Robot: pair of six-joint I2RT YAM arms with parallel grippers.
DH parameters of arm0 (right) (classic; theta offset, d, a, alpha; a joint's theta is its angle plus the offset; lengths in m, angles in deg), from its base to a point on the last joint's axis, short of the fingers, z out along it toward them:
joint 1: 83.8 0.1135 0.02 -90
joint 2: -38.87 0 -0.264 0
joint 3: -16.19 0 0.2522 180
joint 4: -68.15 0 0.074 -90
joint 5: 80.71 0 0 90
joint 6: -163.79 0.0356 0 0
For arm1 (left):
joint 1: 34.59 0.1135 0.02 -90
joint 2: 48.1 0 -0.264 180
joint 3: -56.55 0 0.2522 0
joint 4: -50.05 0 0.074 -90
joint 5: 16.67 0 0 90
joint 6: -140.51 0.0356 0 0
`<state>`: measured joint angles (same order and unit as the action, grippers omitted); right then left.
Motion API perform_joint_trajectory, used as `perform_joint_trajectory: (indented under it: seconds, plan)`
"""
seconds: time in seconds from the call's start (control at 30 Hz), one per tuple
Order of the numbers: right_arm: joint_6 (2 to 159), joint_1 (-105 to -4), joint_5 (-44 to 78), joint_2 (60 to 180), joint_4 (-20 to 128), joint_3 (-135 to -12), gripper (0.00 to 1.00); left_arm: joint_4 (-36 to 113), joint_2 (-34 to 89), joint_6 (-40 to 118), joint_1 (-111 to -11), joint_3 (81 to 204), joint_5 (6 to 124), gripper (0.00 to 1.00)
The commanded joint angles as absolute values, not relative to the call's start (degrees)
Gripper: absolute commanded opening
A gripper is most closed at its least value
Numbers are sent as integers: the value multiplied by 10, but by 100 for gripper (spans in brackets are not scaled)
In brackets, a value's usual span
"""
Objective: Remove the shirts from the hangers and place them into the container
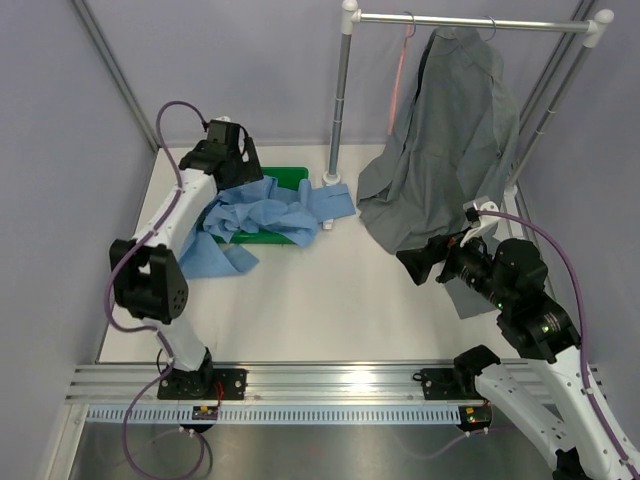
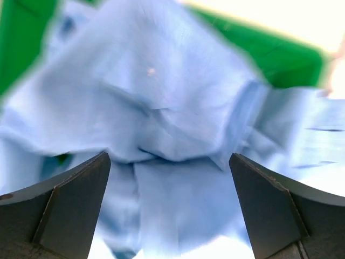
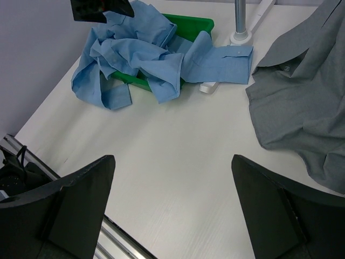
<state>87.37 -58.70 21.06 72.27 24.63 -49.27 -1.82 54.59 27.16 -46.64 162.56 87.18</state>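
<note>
My bench was a plain white table [image 1: 330,300], evenly lit and boxed in by pale lavender walls [image 1: 60,120], with a slanted metal strut [image 1: 110,65] at the back left corner. A clothes rack [image 1: 470,21] of white-and-metal poles stood at the back right. A ribbed aluminium rail [image 1: 330,385] ran along the near edge.

place: robot lab test cell | cues: bare panel walls [image 1: 60,150], aluminium mounting rail [image 1: 330,383], white tabletop [image 1: 330,300]

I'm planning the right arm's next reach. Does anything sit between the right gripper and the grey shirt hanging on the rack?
Nothing visible does. The open right gripper faces bare table, and the grey shirt drapes down onto the table just beside it, unobstructed.
</note>
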Motion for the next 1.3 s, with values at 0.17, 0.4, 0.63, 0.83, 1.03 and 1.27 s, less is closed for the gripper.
perform_joint_trajectory:
  seconds: [0.17,0.4,0.63,0.83,1.03,1.27]
  plan:
    - [879,-588,237,709,270,-492,99,-21,353,255,-463,1523,881,99]
    - [880,-588,250,705,275,-492,100,17,197,198,-463,1290,908,99]
    - [882,-588,255,701,278,-491,100,68,121,130,-463,1143,947,98]
    - [882,-588,255,695,276,-490,99,136,184,91,-463,1095,972,96]
    - [881,-588,252,690,274,-490,100,170,249,79,-463,1093,982,93]
    - [883,-588,256,694,278,-488,99,181,285,68,-463,1092,1012,61]
